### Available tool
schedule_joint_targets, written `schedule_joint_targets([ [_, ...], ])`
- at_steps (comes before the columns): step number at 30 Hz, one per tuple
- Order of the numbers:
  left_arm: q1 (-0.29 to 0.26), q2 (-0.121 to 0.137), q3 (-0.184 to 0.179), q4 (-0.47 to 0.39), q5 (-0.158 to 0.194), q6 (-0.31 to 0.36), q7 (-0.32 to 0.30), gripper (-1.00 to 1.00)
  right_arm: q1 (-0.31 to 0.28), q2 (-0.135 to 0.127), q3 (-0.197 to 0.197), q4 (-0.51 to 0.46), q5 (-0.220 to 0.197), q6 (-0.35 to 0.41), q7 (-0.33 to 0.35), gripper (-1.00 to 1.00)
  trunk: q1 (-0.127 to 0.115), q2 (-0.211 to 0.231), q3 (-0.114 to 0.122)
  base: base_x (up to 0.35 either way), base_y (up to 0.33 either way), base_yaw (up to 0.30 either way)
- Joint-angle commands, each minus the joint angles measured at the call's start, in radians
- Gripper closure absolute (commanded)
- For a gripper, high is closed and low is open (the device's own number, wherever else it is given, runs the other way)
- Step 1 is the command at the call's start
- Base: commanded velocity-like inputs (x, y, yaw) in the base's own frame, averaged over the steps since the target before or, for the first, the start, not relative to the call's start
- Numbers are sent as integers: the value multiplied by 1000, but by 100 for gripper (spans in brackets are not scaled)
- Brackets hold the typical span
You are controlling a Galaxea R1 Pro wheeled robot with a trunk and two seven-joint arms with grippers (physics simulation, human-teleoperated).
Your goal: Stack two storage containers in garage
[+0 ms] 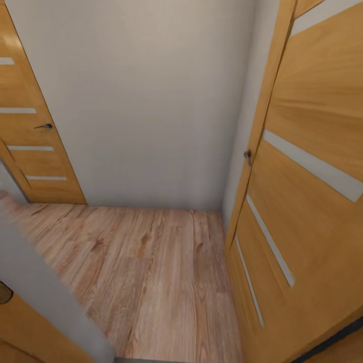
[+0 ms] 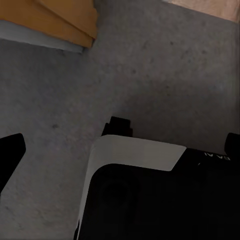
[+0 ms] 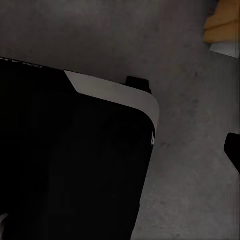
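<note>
Neither storage container is in view. My left gripper (image 2: 120, 150) hangs over the grey speckled concrete floor (image 2: 165, 65), its two dark fingertips (image 2: 11, 152) set wide apart with nothing between them: open. One dark fingertip (image 3: 233, 150) of my right gripper (image 3: 120, 155) sits far out to one side over the same concrete (image 3: 190, 190); it looks open and empty. My own black-and-white base (image 2: 150, 195) lies under both wrists. Ahead in the head view is a light wood plank floor (image 1: 146, 272).
A plain white wall (image 1: 146, 101) closes the small space ahead. An orange-brown door with frosted strips (image 1: 307, 191) stands close on the right, and another (image 1: 30, 136) is at the back left. A grey wall edge (image 1: 45, 292) juts in at lower left.
</note>
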Motion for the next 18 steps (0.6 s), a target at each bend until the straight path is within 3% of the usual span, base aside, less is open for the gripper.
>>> schedule_joint_targets([
  [1, -1, 0, 3, 0, 5, 3, 1, -100, -1, 1, 8, 3, -10, -5, 4, -100, 1, -1, -1, 321, 0, 0],
  [8, 0, 0, 3, 0, 5, 3, 2, -100, -1, 1, 8, 3, -10, -5, 4, -100, 1, -1, -1, 274, 0, 0],
  [18, 0, -2, 3, 0, 5, 5, 2, -100, -1, 1, 8, 3, -10, -5, 4, -100, 1, -1, -1, 57, 0, 0],
])
